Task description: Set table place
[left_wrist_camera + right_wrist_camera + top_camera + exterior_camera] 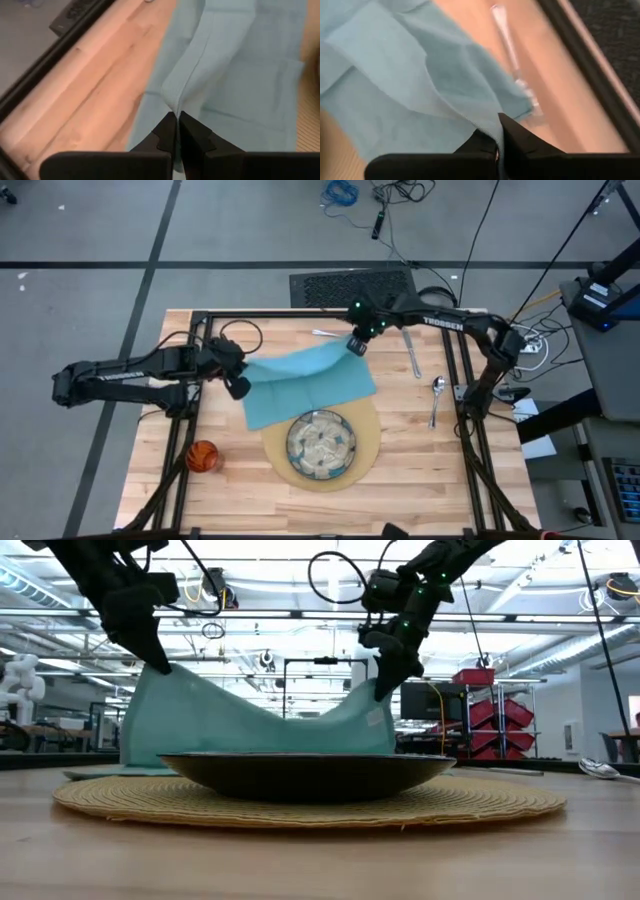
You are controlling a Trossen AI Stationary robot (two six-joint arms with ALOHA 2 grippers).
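Observation:
The light-blue napkin (pixel 305 380) is held up between my two grippers at the far side of the table (pixel 420 480), behind the greenish plate (pixel 320 443). The plate sits on the round tan mat (pixel 365 420). My left gripper (pixel 238 386) is shut on the napkin's left end. My right gripper (pixel 357 345) is shut on its far right corner. In the low view the napkin (pixel 260 725) sags between the left gripper (pixel 160 665) and the right gripper (pixel 385 688). My left gripper pinches a raised fold of the napkin's left edge (pixel 175 102) between its two fingers, slanting down from the table's left. The cloth rises to the fingers and falls away slack beyond them. My right gripper pinches the napkin's far right corner (pixel 492 122) between its fingers, slanting down from the far right. That corner is lifted off the table; the cloth hangs slack from it, and its lower part (pixel 140 755) reaches down to the table.
A small orange cup (pixel 203 456) stands near the left edge. A silver utensil (pixel 325 333) lies just beyond the napkin's far edge. A knife (pixel 412 352) and a spoon (pixel 436 395) lie at the right. A black frame (pixel 300 313) edges the table.

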